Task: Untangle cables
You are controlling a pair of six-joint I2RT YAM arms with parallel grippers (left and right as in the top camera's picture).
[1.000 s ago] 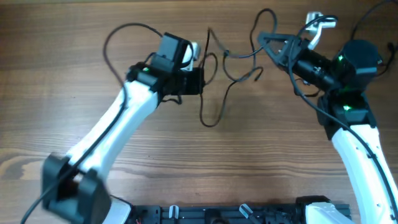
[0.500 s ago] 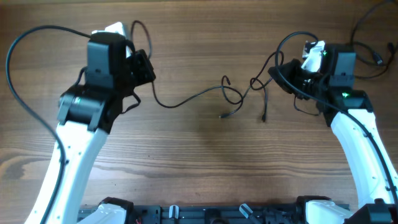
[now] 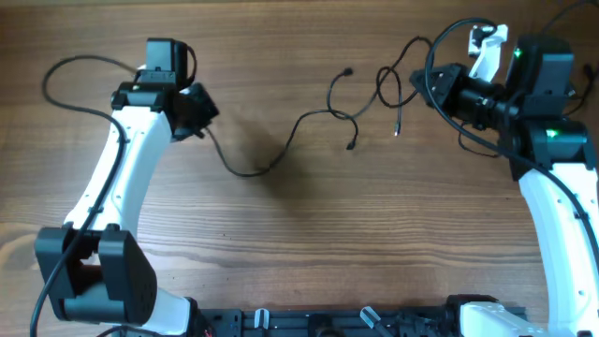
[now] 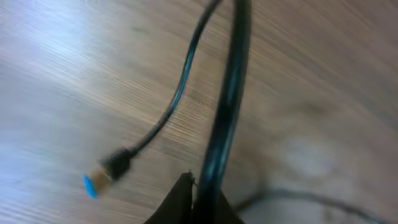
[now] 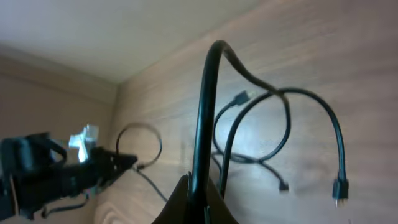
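Note:
Thin black cables (image 3: 328,114) lie across the wooden table, looped together near the middle, with small plug ends (image 3: 352,146) hanging free. My left gripper (image 3: 198,109) is shut on one cable, which sags to the table and runs right to the tangle. In the left wrist view that cable (image 4: 227,106) rises from my closed jaws (image 4: 205,193), and a thinner cord ends in a blue-tipped plug (image 4: 99,177). My right gripper (image 3: 438,89) is shut on a cable at the right. In the right wrist view this cable (image 5: 205,112) arches from my jaws (image 5: 199,193) over the loops.
Thick black arm wires curve at the far left (image 3: 70,80) and top right (image 3: 562,19). The arm bases stand at the front edge (image 3: 356,323). In the right wrist view the left arm (image 5: 56,171) shows at the left.
My left gripper has moved from the centre to the left, pulling its cable out into a long strand. The right gripper stayed at the right, shifting slightly. The tangle has spread out.

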